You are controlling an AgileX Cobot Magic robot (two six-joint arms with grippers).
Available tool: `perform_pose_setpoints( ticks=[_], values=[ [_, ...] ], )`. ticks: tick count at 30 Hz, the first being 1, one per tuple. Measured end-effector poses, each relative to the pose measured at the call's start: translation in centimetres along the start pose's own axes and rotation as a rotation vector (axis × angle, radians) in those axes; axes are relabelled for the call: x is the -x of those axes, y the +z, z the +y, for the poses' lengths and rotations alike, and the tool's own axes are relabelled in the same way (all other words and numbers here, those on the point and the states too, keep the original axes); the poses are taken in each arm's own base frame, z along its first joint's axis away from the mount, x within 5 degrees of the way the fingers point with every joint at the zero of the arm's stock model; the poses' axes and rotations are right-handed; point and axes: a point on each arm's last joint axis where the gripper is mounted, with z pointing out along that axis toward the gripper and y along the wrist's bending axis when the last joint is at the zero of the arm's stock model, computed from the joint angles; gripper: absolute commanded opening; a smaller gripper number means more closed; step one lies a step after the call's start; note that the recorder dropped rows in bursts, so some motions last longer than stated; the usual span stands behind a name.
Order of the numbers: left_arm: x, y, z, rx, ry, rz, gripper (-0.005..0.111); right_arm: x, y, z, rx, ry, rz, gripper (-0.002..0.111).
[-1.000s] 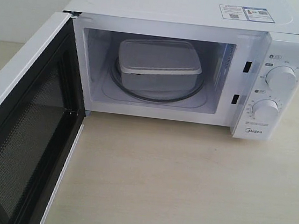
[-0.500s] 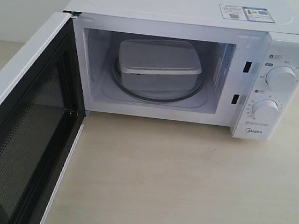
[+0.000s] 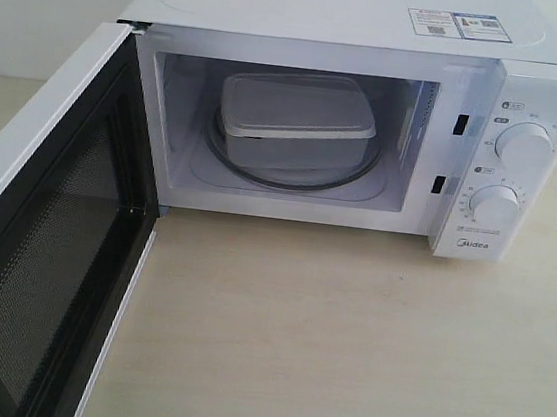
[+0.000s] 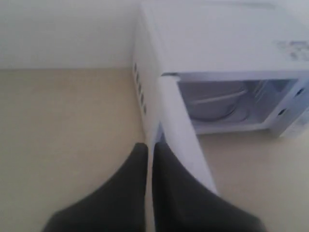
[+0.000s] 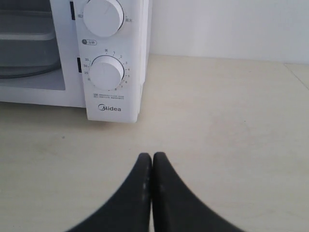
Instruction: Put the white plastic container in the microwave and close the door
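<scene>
The rectangular translucent-white plastic container (image 3: 297, 118), flat lid fitted, sits upright on the glass turntable (image 3: 355, 173) inside the white boxy Midea countertop microwave (image 3: 341, 9). The white hinged door (image 3: 38, 242), with its dark mesh window, stands wide open at the left

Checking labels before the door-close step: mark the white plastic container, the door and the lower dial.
white plastic container (image 3: 298, 108), exterior view, middle of its lid.
door (image 3: 43, 262), exterior view, inner mesh window.
lower dial (image 3: 494, 205), exterior view, knob face.
</scene>
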Motion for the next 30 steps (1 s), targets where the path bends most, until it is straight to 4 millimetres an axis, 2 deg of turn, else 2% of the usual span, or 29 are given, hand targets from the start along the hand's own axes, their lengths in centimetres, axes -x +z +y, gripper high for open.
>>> perform_pose_setpoints(
  ticks=[3,6,12,15,21,25,30],
  values=[
    [0.3,2.6,1.0,0.056,0.047,0.117,0.004,0.0,0.0,0.0,0.000,0.000,0.000,0.000],
    [-0.4,4.8,1.8,0.094,0.103,0.216,0.004,0.0,0.0,0.0,0.000,0.000,0.000,0.000],
    [-3.1,7.4,2.1,0.053,0.174,0.359,0.004,0.0,0.0,0.0,0.000,0.000,0.000,0.000],
    [-5.4,9.0,2.4,0.017,0.234,0.456,0.004,0.0,0.0,0.0,0.000,0.000,0.000,0.000],
    [-9.9,11.4,1.7,-0.180,0.317,0.593,0.004,0.0,0.0,0.0,0.000,0.000,0.000,0.000],
    [-11.5,12.4,1.1,-0.303,0.350,0.619,0.004,0.0,0.0,0.0,0.000,0.000,0.000,0.000],
    [-12.2,13.5,0.5,-0.406,0.341,0.608,0.004,0.0,0.0,0.0,0.000,0.000,0.000,0.000]
  ],
)
